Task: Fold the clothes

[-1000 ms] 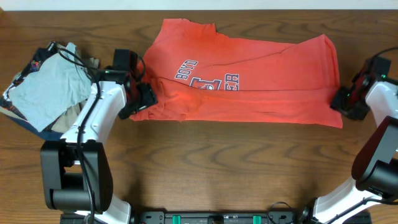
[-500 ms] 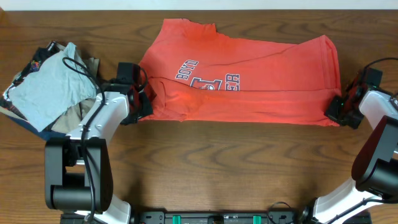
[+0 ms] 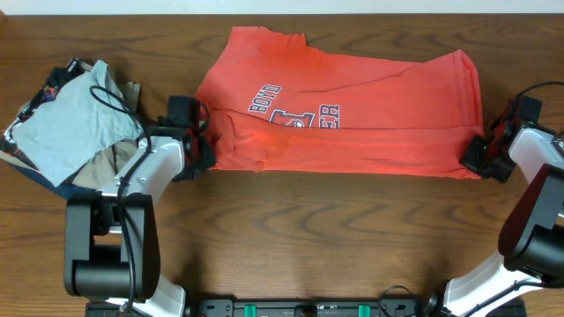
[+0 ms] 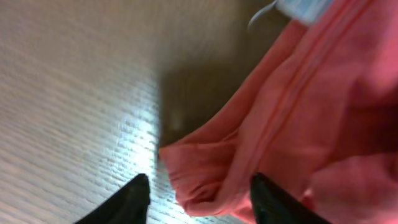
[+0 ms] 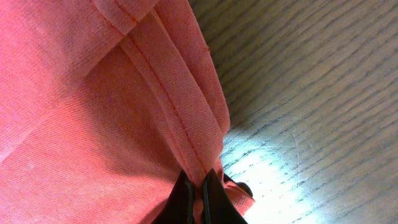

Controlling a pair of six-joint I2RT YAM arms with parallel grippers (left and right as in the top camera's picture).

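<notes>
Right tool (image 5: 198, 183) has clamped the T-shirt (image 3: 352, 114) hem, wrist low; left tool (image 4: 202, 190) straddles the opposite corner, fingers parted.

The left arm (image 3: 150, 167) extends forward and inward, with the left gripper (image 4: 200, 190) held low and its fingers spread apart. The right arm (image 3: 534, 145) angles inward. The right gripper (image 5: 199, 186) has its fingertips pinched together on the hem of the T-shirt (image 5: 93, 93).

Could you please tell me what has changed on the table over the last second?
The right gripper moved in and closed on the hem at the near right corner of the red-orange T-shirt. The left gripper slid toward the robot and now straddles the bunched near left corner, jaws apart. The garment pile stayed put.
</notes>
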